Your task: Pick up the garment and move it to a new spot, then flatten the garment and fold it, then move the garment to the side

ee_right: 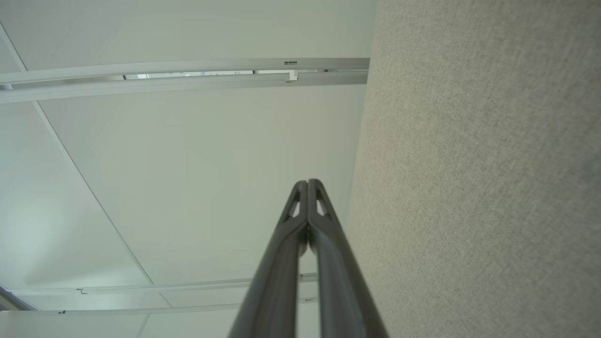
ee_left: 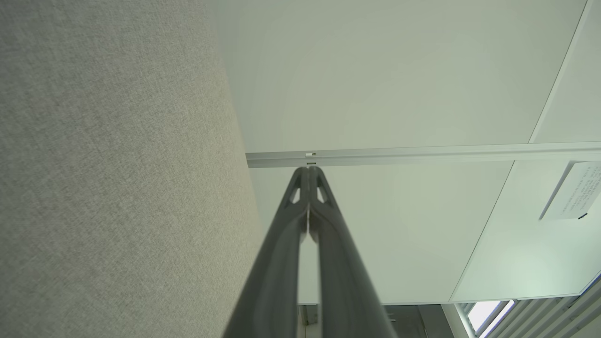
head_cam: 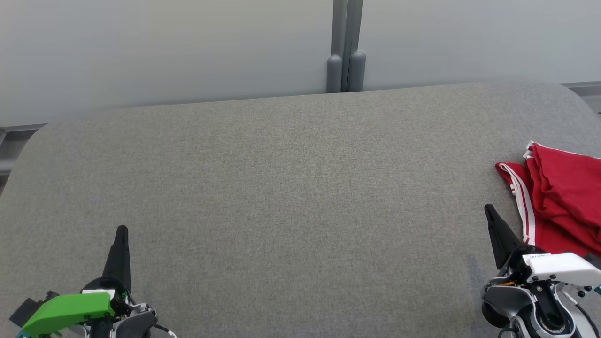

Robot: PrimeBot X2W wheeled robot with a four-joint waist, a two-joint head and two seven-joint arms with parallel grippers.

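Observation:
A red garment [head_cam: 561, 197] with white side stripes lies folded at the right edge of the grey fabric surface [head_cam: 291, 188], partly cut off by the frame. My right gripper [head_cam: 489, 210] sits just left of it, apart from the cloth, its fingers pressed together and empty; the right wrist view shows the same shut tips [ee_right: 307, 184]. At the lower left my left gripper [head_cam: 122, 230] rests over bare fabric, far from the garment. Its fingers meet at the tips [ee_left: 308, 170] in the left wrist view, with nothing between them.
The grey surface has rounded far corners and ends at a pale wall [head_cam: 164, 47] with a grey post [head_cam: 346, 47] behind its middle. Both wrist views look along the fabric toward white wall panels [ee_left: 399, 80] and a metal rail [ee_right: 188, 70].

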